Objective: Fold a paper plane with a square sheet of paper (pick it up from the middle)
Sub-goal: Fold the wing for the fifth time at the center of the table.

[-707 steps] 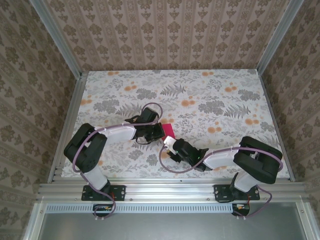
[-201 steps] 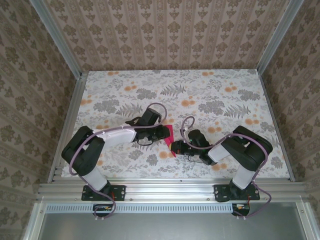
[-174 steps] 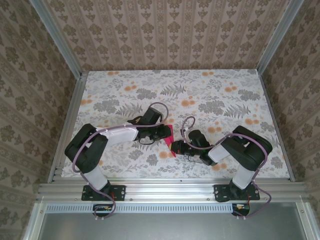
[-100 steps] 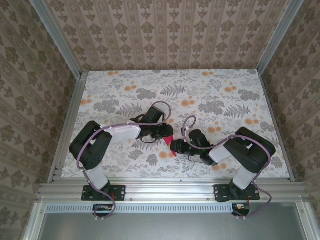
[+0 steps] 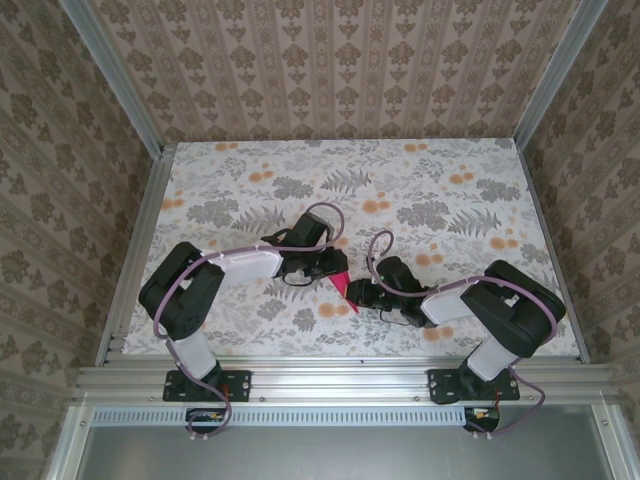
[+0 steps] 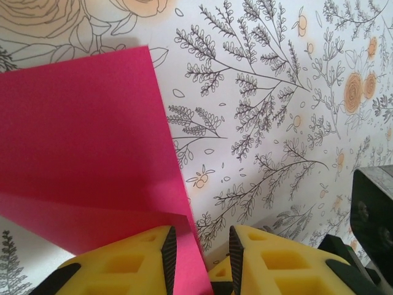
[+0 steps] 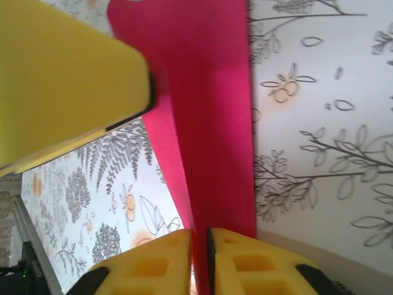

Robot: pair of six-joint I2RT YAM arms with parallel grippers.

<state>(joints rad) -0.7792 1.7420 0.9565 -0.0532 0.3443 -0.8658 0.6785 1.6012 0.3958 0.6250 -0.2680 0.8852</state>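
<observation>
Paper grip, right tool: the right tool [image 7: 200,243] has its jaws almost closed on a thin folded edge of the paper [image 7: 209,92]; the red strip runs straight out from between its fingertips
Left tool: the left tool [image 6: 199,246] stands with its jaws a little apart; the paper's edge passes between them and lies close to one finger, while the flowered surface [image 6: 276,123] shows in the gap beside the other; I judge that it is not pinching
Paper: it sits between the two tools towards the near middle of the surface, a small red pointed shape [image 5: 344,288] from above; it is partly folded, and the left wrist view shows one layer lying over another; whether it rests on the surface or is lifted I cannot tell
Step in hand: probably setting a crease, the right tool anchoring while the left takes the fold
Doing it well: hold the right pinch firm and steady; line the layers up edge to edge before the left jaws close; close squarely across the fold line, not at a slant; then press along the crease slowly and low
Risk: thin paper may slip or tear if the tools pull apart; a skewed squeeze would give a crooked crease
</observation>
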